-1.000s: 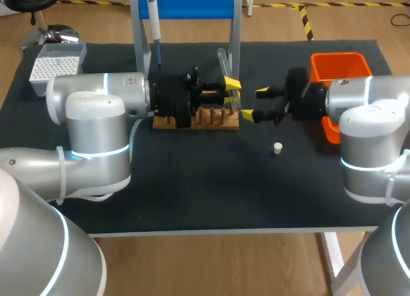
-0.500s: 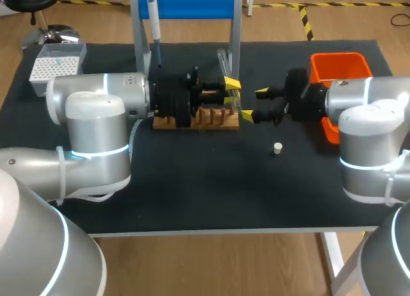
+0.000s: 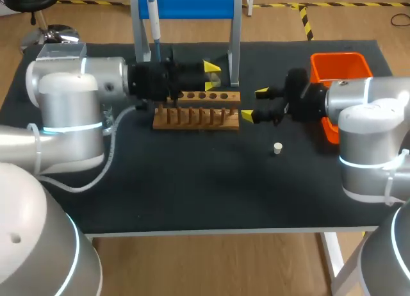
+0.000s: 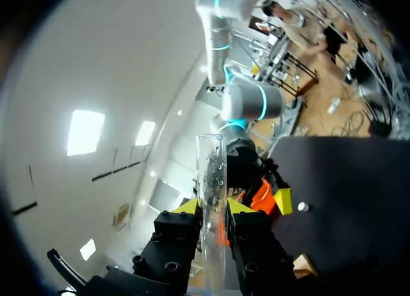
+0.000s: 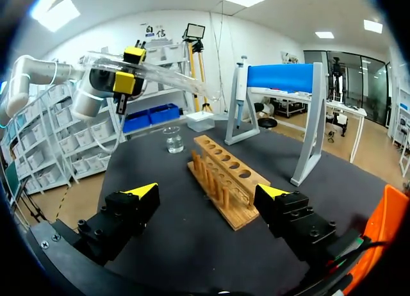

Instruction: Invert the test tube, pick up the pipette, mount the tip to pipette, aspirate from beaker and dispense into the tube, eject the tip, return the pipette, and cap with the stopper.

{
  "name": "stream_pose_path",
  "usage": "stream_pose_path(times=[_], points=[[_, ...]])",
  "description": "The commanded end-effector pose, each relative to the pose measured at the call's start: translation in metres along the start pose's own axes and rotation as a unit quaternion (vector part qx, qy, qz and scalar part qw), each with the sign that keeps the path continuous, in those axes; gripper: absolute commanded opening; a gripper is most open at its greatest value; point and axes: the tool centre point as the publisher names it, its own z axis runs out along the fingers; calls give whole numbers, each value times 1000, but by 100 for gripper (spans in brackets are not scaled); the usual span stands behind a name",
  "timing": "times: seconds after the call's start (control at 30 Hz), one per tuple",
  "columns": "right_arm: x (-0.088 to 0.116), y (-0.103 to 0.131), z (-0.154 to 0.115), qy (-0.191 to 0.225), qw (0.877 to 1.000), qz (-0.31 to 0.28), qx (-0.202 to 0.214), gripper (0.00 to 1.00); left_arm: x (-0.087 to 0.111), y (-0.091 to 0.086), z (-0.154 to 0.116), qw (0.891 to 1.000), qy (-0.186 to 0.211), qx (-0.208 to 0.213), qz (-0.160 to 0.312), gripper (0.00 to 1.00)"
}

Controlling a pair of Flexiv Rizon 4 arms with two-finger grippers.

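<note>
test tube in left pincer, clear above rack

No text, number, label or sign was legible on the pipette, the test tube or any other item on the table.
</note>
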Motion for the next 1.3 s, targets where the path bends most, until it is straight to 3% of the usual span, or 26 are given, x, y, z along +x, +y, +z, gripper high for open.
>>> stream_pose_path(times=[0.03,0.13,0.77,0.87,1.07,1.3], points=[[0,0,-1,0,1000,0,1,100,-8,-4,-1,986,-12,-1,-165,0],[0,0,-1,0,1000,0,1,100,-11,-2,3,972,-35,-7,-234,0],[0,0,-1,0,1000,0,1,100,-11,-2,3,972,-35,-7,-234,0],[0,0,-1,0,1000,0,1,100,-24,3,-2,961,-9,1,-275,0],[0,0,-1,0,1000,0,1,100,-41,15,-7,944,3,6,-329,0],[0,0,-1,0,1000,0,1,100,-41,31,-5,929,-2,12,-371,0]])
